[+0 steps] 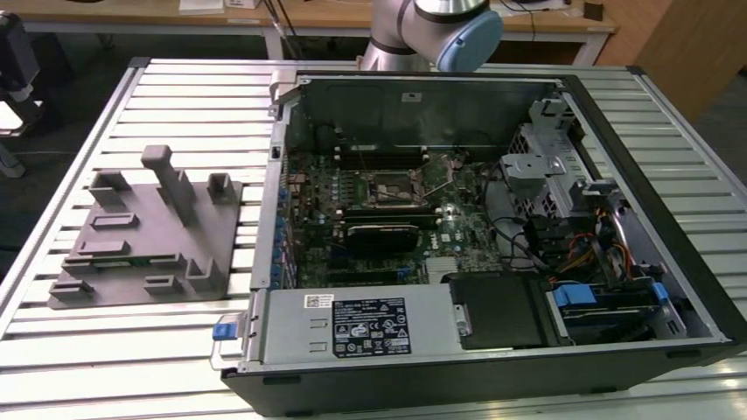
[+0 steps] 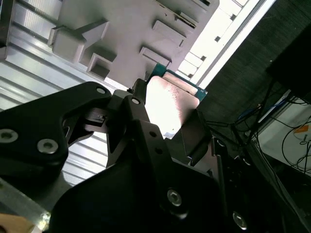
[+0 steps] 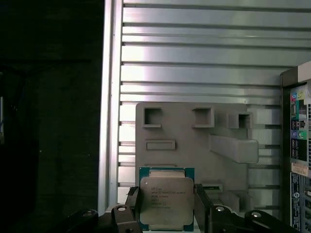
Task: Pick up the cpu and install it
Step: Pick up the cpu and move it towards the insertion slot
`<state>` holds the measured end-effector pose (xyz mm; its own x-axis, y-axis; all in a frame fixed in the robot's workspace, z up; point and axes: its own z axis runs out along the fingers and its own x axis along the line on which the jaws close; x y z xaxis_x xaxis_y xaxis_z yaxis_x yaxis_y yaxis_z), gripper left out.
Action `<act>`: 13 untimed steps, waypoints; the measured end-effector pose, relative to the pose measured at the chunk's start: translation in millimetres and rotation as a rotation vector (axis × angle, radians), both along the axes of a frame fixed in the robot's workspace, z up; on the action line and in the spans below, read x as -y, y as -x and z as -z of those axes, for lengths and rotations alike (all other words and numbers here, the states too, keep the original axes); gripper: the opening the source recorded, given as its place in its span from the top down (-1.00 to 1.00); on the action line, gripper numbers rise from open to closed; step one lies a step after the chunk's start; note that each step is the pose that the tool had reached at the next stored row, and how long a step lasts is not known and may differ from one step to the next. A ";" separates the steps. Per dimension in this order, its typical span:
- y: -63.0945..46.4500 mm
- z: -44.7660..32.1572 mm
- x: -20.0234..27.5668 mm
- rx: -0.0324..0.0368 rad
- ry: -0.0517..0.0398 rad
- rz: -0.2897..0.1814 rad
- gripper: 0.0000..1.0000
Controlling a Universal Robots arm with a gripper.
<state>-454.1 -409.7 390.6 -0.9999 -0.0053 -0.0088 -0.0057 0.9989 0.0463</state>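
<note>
Clamped in pincer (image 3: 166,211): cpu (image 3: 166,196), clear of grey fixture (image 3: 194,141) well below pincer; pickup done, seating in case socket (image 1: 389,186) not yet done.

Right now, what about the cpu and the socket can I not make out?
The cpu: in the second wrist view glare whitens its top, and the claw covers part of it.
Its gripped edges: in the first wrist view the claw's fingers hide them.
The motherboard socket: in the exterior view too small to tell open or shut.
</note>
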 end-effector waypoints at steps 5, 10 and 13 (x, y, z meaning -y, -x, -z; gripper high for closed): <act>0.0 -12.0 0.0 0.0000 0.0000 0.000 -0.07; -1.1 -15.6 -0.1 0.0000 0.0000 0.000 -0.07; -4.5 -15.6 0.0 -0.0001 0.0000 0.000 -0.07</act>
